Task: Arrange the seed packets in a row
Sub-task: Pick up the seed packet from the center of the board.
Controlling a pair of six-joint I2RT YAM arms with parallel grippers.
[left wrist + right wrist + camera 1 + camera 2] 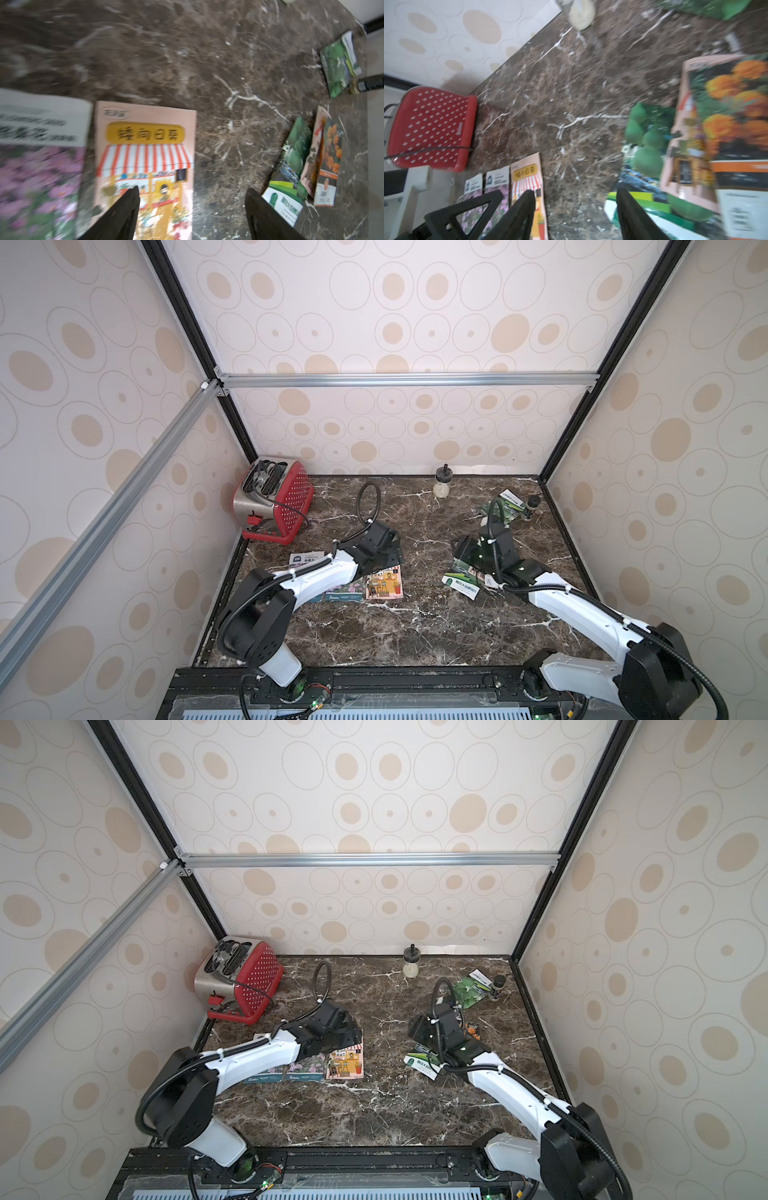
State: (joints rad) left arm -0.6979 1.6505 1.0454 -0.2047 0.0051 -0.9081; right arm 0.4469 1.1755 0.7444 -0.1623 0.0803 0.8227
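The left gripper (192, 189) and right gripper (575, 190) both gape empty. Three seed packets (384, 583) lie side by side toward the worktop's (415, 626) left edge; a heap (461, 585) overlaps nearer its right edge. Light, slick, floppy, I'd judge: pinch a lifted corner.

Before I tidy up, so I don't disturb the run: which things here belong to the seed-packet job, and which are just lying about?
Job: shopfront packet, purple-flower packets, gourd packet, marigold packet, far green packet.
Lying about: red toaster, pale jar, small dark jar.
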